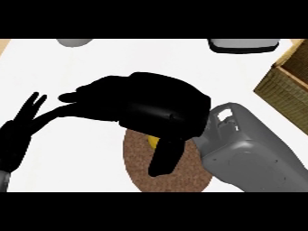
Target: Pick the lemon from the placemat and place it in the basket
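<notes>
lemon [153, 141] (mostly hidden) | right hand [143, 101] open above it | over placemat [140, 162]

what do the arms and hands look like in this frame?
Right forearm: light grey, smooth, rounded moulded shell with raised panel outlines near the wrist. Right hand: matt black, bulky, no markings. Left hand: black too, thin fingers. No cables or sleeves visible.

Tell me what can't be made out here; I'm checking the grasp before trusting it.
- Lemon: head view shows only a yellow sliver; the right hand covers the rest, so its contact is unclear.
- Placemat: partly under the hand and forearm, cut off by the lower edge.
- Basket: cut off by the right edge.
- Left hand: cut off at the left edge.
</notes>
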Robot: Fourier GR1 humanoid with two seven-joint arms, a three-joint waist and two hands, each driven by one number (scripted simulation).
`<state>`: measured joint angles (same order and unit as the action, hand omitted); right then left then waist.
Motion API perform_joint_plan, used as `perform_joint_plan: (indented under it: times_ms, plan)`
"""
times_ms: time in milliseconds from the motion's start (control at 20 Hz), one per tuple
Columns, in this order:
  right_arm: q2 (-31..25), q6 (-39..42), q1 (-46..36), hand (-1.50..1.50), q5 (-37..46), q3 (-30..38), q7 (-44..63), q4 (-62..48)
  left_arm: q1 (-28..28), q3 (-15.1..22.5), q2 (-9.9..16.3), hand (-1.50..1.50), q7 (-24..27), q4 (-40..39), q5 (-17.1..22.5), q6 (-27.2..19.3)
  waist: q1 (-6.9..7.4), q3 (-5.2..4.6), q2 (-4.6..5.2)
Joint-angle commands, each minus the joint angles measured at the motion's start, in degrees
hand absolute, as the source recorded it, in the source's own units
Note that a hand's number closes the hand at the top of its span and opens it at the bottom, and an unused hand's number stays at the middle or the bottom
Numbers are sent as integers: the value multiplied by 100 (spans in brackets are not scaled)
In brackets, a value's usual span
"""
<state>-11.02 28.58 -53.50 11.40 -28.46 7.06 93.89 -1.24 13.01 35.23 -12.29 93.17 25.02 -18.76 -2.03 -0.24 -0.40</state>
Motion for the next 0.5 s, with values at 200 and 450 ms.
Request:
perform_joint_plan:
  times_ms: [200, 450]
  plan:
    - [-570, 1537, -1333, -150, -511, 768, 1305, -510, -843, -259, -167, 0, 211, -1092, 28, 522, 114, 14, 39]
    - [-821, 2806, -1830, -150, -1315, 1097, 1335, -1354, -1070, -216, -298, 0, 278, -1295, -169, 553, 157, 17, 37]
